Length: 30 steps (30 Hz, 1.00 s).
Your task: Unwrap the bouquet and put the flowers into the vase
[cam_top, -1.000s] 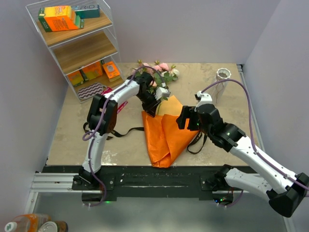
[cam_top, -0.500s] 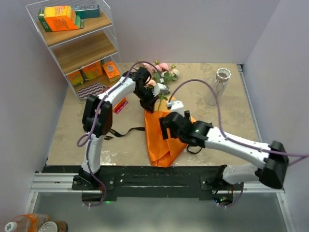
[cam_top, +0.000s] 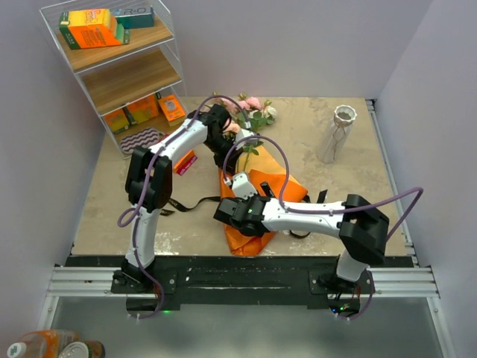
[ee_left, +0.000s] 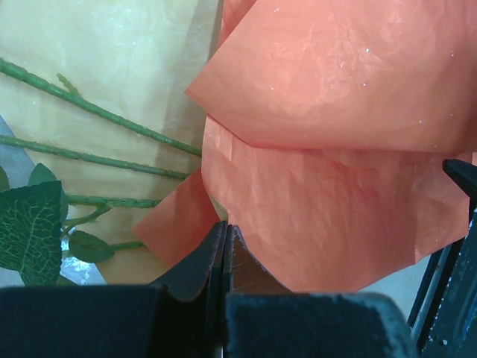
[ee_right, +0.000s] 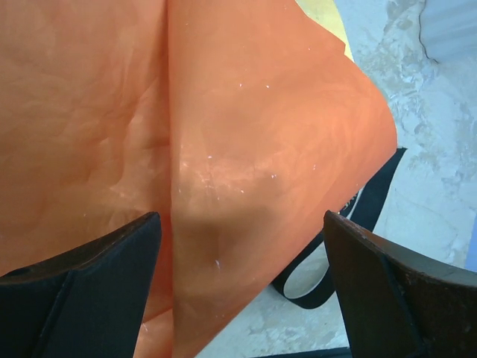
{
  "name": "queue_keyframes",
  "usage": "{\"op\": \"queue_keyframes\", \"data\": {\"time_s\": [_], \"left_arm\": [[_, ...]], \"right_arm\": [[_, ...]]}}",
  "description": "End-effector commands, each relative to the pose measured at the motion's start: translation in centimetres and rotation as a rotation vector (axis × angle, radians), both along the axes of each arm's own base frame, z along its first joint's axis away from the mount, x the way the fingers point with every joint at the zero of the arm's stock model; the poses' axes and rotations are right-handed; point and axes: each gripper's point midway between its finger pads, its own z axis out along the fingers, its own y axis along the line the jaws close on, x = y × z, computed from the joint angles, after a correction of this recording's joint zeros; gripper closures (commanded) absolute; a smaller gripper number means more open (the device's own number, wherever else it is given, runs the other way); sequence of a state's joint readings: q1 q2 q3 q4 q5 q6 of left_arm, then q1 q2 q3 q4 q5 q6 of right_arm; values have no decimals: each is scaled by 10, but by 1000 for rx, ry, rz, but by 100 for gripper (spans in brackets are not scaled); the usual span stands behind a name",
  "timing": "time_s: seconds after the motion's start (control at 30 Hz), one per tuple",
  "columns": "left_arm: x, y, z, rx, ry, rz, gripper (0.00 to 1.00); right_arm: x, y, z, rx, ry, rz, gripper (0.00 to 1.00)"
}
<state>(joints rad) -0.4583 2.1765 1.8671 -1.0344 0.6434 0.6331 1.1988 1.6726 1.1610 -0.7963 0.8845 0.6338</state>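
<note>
The bouquet's orange paper (cam_top: 279, 186) lies loosened and spread at the table's middle, with pink and cream flowers (cam_top: 251, 108) at its far end. Green stems (ee_left: 97, 112) lie on a pale yellow inner sheet (ee_left: 127, 52). My left gripper (cam_top: 237, 155) is shut, its tips (ee_left: 226, 227) pinching the edge of the orange paper (ee_left: 335, 112) beside the stems. My right gripper (cam_top: 226, 212) hovers wide open over the paper's middle and right part, nothing between its fingers (ee_right: 112, 261). The vase (cam_top: 335, 133) stands upright at the far right.
The untied black ribbon (cam_top: 195, 202) trails left of the paper, and a loop of it (ee_right: 335, 261) lies to the right. A white wire shelf (cam_top: 123, 74) with boxes stands at the far left. Walls close in on both sides.
My right arm has swung left across the paper, its gripper now over the middle and right part and a little wider. My left gripper closed at the paper's far edge.
</note>
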Motion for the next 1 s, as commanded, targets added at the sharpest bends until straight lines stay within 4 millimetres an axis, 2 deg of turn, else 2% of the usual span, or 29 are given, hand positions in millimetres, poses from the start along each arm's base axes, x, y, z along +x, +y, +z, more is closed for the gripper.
{"op": "queue_keyframes", "data": {"time_s": [0.0,0.07,0.1,0.17,0.3,0.33,0.4,0.43,0.53,0.63,0.7,0.8,0.83,0.87,0.93,0.97], "left_arm": [[-1,2,25,-46,-41,-17,100],[-1,3,26,-47,-46,-20,100],[-1,3,26,-48,-47,-20,100],[0,5,27,-51,-48,-17,100],[2,7,27,-54,-47,-13,100],[3,10,29,-59,-51,-6,100],[4,12,32,-68,-52,-2,100],[6,16,34,-73,-56,1,100],[9,26,39,-82,-56,16,100],[11,37,47,-96,-61,32,100],[9,41,49,-114,-47,38,100],[6,42,51,-131,-45,41,100],[5,41,51,-134,-37,45,100],[4,39,54,-147,-34,44,100],[4,36,55,-158,-24,44,100],[4,35,58,-170,-24,42,100]], "right_arm": [[15,2,16,-12,-126,-76,9],[14,-8,20,-67,-138,-93,9],[17,-10,26,-60,-176,-123,9],[14,-25,39,-110,-197,-155,9],[9,-46,71,-11,-278,-272,9],[5,-57,82,4,-286,-287,8],[0,-67,86,61,-299,-328,8],[-4,-77,95,101,-306,-341,8],[-14,-96,95,156,-296,-379,8],[-24,-108,88,196,-256,-407,9],[-26,-111,92,221,-254,-403,9],[-23,-87,97,220,-228,-312,9],[-23,-66,97,252,-232,-261,4],[-23,-54,90,194,-220,-213,3],[-23,-21,92,213,-228,-152,1],[-23,-10,88,181,-224,-124,1]]}}
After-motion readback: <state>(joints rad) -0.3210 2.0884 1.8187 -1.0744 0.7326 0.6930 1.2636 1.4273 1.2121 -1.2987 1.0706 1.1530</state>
